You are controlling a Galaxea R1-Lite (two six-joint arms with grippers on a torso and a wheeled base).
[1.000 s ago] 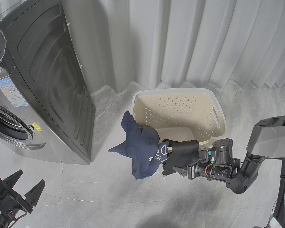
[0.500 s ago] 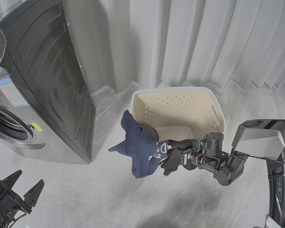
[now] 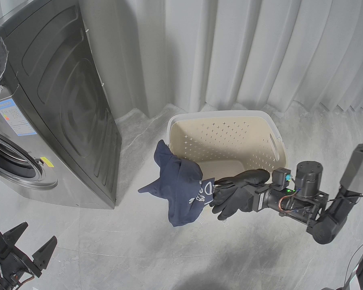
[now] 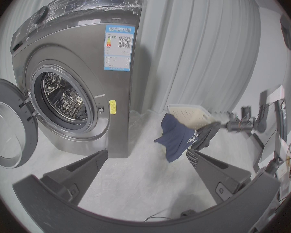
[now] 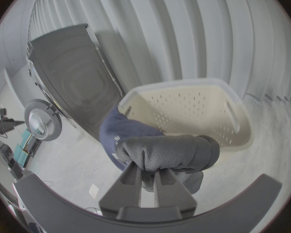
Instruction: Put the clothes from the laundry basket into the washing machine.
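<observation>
- The laundry basket (image 3: 226,119) is cream plastic with small cut-outs in its walls. It stands on the floor (image 3: 149,242), close to a pleated white curtain (image 3: 250,41).
- A navy garment (image 3: 177,186) is draped over the basket's rim at the corner nearest the washing machine. Most of it hangs outside the basket, down toward the floor.
- The right gripper (image 5: 147,173) has its two fingers pressed close together, pinching a bunched dark grey garment (image 3: 238,188). The garment is held in the air at the basket's near rim and touches the navy one.
- We see the right arm stretched roughly level, coming in from the robot's right toward the basket.
- The washing machine (image 3: 48,101) is a grey front-loader on the robot's left, well apart from the basket. A stretch of pale floor lies between them.
- Its round door (image 4: 9,123) is swung fully open to one side. Through the opening we see the drum (image 4: 63,97) and its perforated metal wall.
- The machine's side panel faces the basket, and its back corner stands near the curtain.
- The left gripper (image 3: 30,242) is low in front of the machine, with its two dark fingers spread wide and nothing between them. From its wrist camera we look across the floor to the open door on one side and both garments on the other.
</observation>
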